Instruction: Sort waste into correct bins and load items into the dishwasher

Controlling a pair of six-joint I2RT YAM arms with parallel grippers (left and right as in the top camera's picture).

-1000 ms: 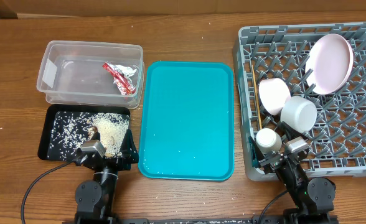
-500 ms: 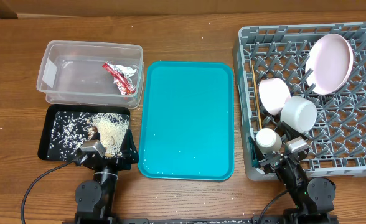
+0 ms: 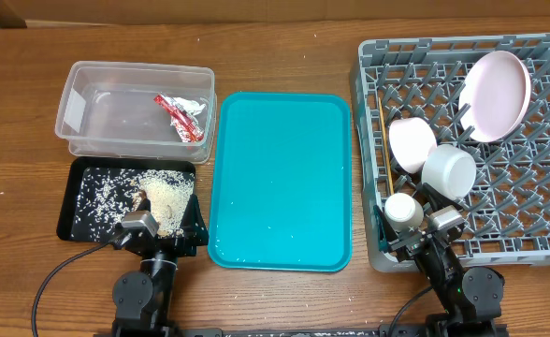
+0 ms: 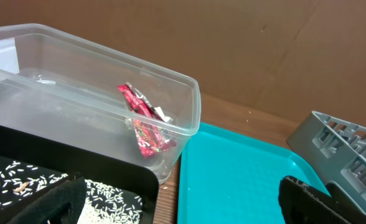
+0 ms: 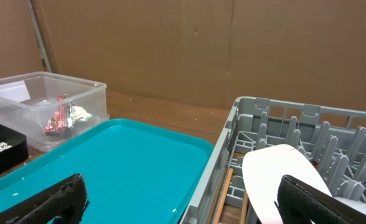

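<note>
The clear tub (image 3: pixel 83 108) at the back left holds the red wrapper (image 3: pixel 180 117) and a white tissue (image 3: pixel 196 109); the wrapper (image 4: pixel 147 129) shows through its wall. The black tray (image 3: pixel 74 211) in front of it carries rice and brown scraps (image 3: pixel 163 198). The grey dish rack (image 3: pixel 537 187) at right holds the pink plate (image 3: pixel 496 95), two white bowls (image 3: pixel 412 143) (image 3: pixel 448 171), a small cup (image 3: pixel 404 210) and chopsticks (image 3: pixel 388 168). My left gripper (image 3: pixel 158 229) rests open at the black tray's near edge. My right gripper (image 3: pixel 415 234) rests open at the rack's near left corner.
A flat teal tray (image 3: pixel 280 178) lies between the bins and the rack, with a few specks on it. Brown cardboard walls (image 5: pixel 233 43) stand behind the wooden table (image 3: pixel 284 56). A black cable (image 3: pixel 50 281) trails by the left arm's base.
</note>
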